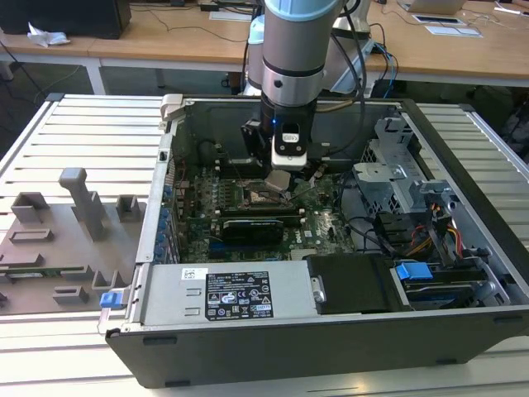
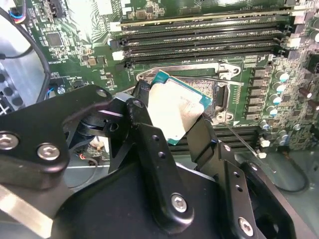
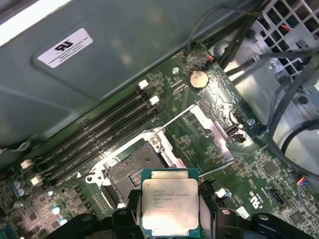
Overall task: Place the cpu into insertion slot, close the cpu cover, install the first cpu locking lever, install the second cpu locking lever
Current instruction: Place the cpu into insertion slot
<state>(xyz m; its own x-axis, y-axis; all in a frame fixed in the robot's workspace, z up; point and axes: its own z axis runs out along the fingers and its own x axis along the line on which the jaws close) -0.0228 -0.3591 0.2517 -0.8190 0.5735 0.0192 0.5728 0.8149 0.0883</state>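
Clamping the cpu (image 3: 169,199) by its edges, the gripper (image 3: 169,213) hovers above the slot (image 3: 132,174); in the second wrist view the cpu hides most of it.

Pale slatted metal table (image 1: 83,124) across the foreground. Behind it stand light wooden desks (image 1: 165,45) on white legs. Papers (image 1: 453,25) lie on the far desk at the exterior view's right (crumpled white sheet (image 1: 45,35) beside a dark box (image 1: 70,16) opposite). Even indoor light, soft shadows.
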